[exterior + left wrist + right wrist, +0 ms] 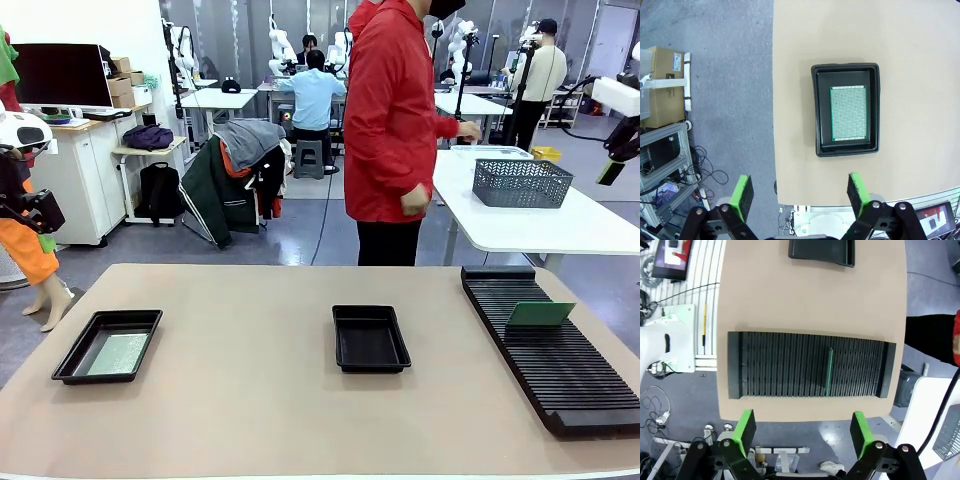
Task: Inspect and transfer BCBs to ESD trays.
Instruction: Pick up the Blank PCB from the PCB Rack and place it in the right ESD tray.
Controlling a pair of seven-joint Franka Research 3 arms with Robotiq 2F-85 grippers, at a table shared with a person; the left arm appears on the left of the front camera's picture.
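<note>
Step, as I judge it: one board placed, second pending. Left tool (800, 192) wide open, empty, high over left ESD tray (816, 100) near counter (250, 400) left edge. Trayed BCB (848, 113) lies flat inside. Right tool (802, 427) wide open, empty, above rack (775, 365) at right edge. Racked BCB (829, 372) stands in slot. Next move likely needs straight descent, pinch on top edge, vertical lift, then carry to empty middle ESD tray (370, 338). Bare counter between.
</note>
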